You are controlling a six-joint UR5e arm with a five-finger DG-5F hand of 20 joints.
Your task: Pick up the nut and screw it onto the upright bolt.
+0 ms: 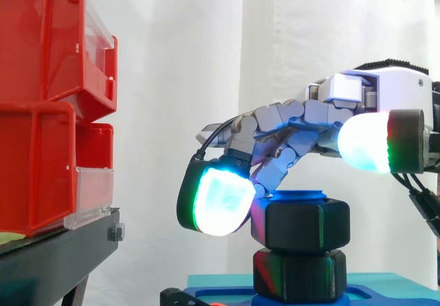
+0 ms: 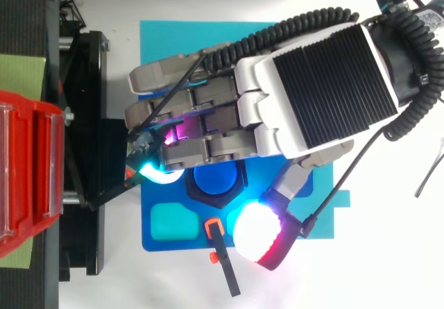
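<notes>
White curtain [image 1: 179, 79] hangs behind the hand [image 1: 323, 117], which reaches in level from the right, fingers [image 1: 220, 199] arched open above the black nut [image 1: 307, 227]. That nut sits on the upright blue bolt [image 1: 299, 196], axis vertical.

The nut [image 1: 307, 227] sits on the bolt [image 2: 214, 178], upright on a base [image 2: 166, 245] on a mat [image 2: 166, 38] on the desk [image 2: 388, 267], with the hand [image 2: 305, 80] over it from 2 o'clock and bins [image 2: 28, 177] on a stand [image 2: 87, 114] at 9 o'clock.
</notes>
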